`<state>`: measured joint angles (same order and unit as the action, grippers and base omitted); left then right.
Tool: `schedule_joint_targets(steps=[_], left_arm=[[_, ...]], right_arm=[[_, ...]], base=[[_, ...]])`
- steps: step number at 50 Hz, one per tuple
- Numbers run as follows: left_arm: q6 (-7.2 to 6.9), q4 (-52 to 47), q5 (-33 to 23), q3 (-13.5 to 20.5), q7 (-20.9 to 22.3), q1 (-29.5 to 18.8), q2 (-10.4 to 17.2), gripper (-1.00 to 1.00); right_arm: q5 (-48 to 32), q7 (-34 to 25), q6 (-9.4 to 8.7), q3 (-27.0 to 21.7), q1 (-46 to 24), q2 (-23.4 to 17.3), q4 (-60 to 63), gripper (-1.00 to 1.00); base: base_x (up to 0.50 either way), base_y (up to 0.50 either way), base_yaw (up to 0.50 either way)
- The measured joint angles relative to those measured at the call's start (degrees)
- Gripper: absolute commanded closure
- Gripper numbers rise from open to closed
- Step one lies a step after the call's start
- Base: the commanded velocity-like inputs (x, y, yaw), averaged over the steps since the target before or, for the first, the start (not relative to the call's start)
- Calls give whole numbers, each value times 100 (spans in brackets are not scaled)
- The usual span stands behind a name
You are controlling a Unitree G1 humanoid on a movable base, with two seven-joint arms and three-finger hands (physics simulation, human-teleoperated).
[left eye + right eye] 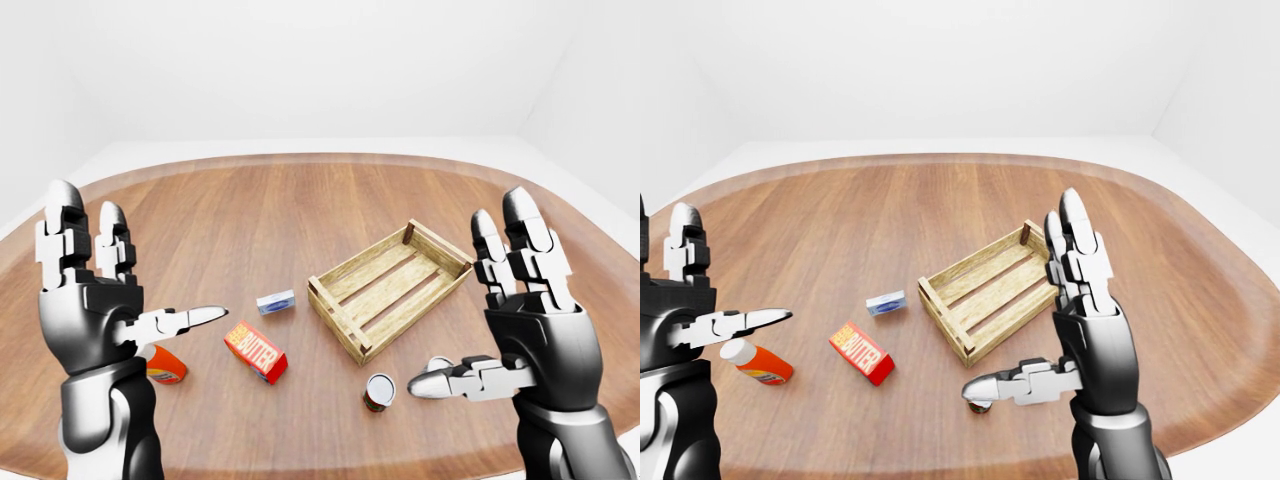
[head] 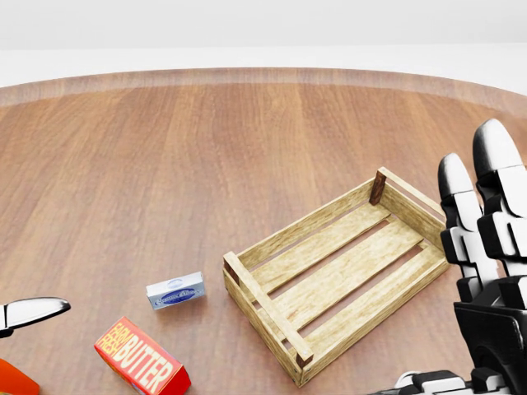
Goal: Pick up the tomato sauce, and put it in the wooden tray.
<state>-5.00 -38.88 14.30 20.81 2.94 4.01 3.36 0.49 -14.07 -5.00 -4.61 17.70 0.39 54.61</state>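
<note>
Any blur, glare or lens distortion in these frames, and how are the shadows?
Left-eye view: sharp, with the table edge bowed as by a wide lens; soft, faint shadows under the wooden tray and butter box. Head view: sharp, flat even light, right hand cropped at the edge. Right-eye view: specular glints on the right hand's fingers, no blown glare.

The wooden tray (image 1: 390,287) is made of pale, yellowish slats with darker brown corner posts, and it is set on a reddish-brown table (image 1: 250,215) with a streaked grain. Left of the tray, a small box (image 1: 275,302) is coloured blue and white. Below that, a butter box (image 1: 256,352) is printed red with pale yellow lettering. Further left, an orange-red bottle (image 1: 758,362) with a white cap is seen, possibly the tomato sauce.
</note>
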Motion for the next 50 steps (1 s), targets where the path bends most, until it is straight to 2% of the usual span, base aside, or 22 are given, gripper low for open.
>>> schedule_joint_targets(steps=[11,27,41,50], left_arm=[[0,-18,34,48,1,-13,15,-100],[0,-10,69,111,-7,-34,43,-100],[0,-32,59,105,-1,-27,39,-100],[0,-52,46,94,6,-11,26,-100]], right_arm=[[-191,-247,0,276,830,31,70,-100],[-226,-352,18,460,1500,36,0,-100],[-244,-253,333,638,1875,-65,-309,-100],[-356,-81,655,817,2051,-198,-494,-100]], base=[[0,0,0],[0,0,0],[0,0,0],[0,0,0]])
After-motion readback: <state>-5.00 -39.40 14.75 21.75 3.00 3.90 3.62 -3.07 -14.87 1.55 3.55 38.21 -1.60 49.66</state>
